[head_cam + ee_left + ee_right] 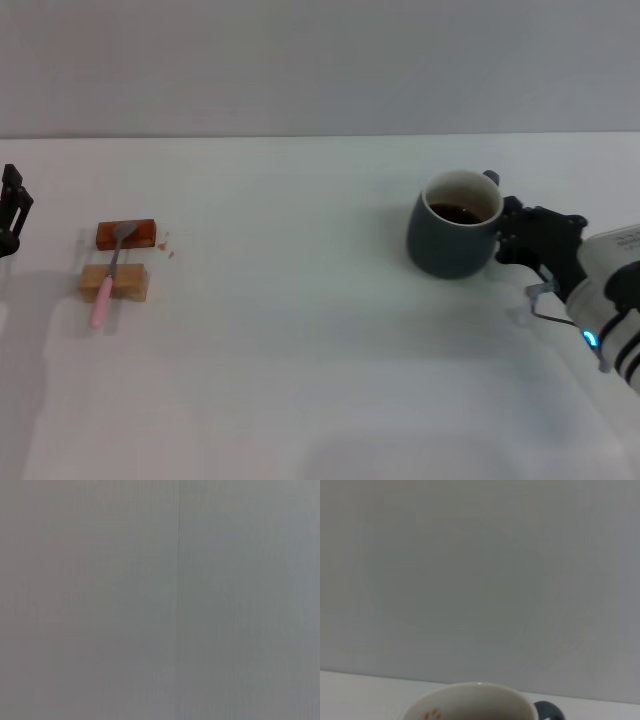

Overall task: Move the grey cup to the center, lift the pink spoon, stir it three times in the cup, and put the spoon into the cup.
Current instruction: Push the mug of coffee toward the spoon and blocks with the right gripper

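The grey cup [452,235] stands on the white table at the right, with dark liquid inside and its handle turned to the far right. My right gripper [512,235] is right against the cup's right side, by the handle. The right wrist view shows the cup's off-white rim [470,700] and a bit of its handle. The pink spoon [106,280] lies at the far left across two wooden blocks, with its bowl on the far block. My left gripper [12,212] is parked at the left edge, apart from the spoon.
A reddish-brown block [127,234] and a tan block [115,283] hold the spoon up. A few small red specks lie on the table to the right of the blocks. A grey wall rises behind the white table [300,330]. The left wrist view shows only that wall.
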